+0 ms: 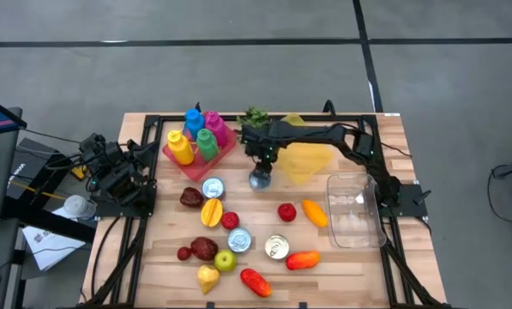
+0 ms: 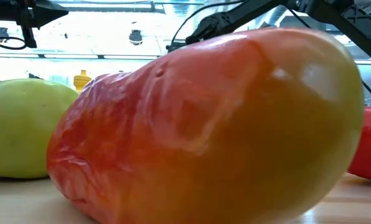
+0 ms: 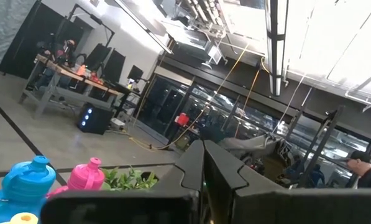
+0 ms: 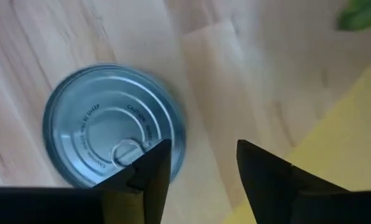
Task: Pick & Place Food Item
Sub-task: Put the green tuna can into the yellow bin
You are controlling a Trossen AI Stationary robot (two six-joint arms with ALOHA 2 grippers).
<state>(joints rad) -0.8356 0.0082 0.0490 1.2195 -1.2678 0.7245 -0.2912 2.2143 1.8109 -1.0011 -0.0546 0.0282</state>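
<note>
- the high view showed a pale wooden table (image 1: 350, 266) on a grey floor, crowded with food items: fruit and vegetables, four tins and a red rack (image 1: 200, 146) holding four coloured bottles.
- the right gripper (image 1: 262, 165) hung over a silver can (image 1: 260, 178) near the table's middle, just beside a yellow bag (image 1: 311, 160); the left gripper (image 1: 118, 176) waited folded at the table's left edge.
- a clear plastic bin (image 1: 356, 210) stood at the right, and i could see nothing in it.
- the low view was almost filled by a red-orange mango (image 2: 210, 124) lying on the wood, with a green apple (image 2: 23, 124) behind it.
- the left wrist view looked out at the room, with a blue bottle (image 3: 23, 183) and a pink one (image 3: 86, 177) low in the frame; i could not tell how its fingers stood.
- the right wrist view showed the can's pull-tab lid (image 4: 114, 134) lying off to one side of the fingers (image 4: 145, 174), which stood moderately apart and empty.
- judged risk: the can was not centred between the fingers, so a straight descent could land one finger on the lid or tip the can.
- the yellow bag lay close enough that the other finger might snag it.
</note>
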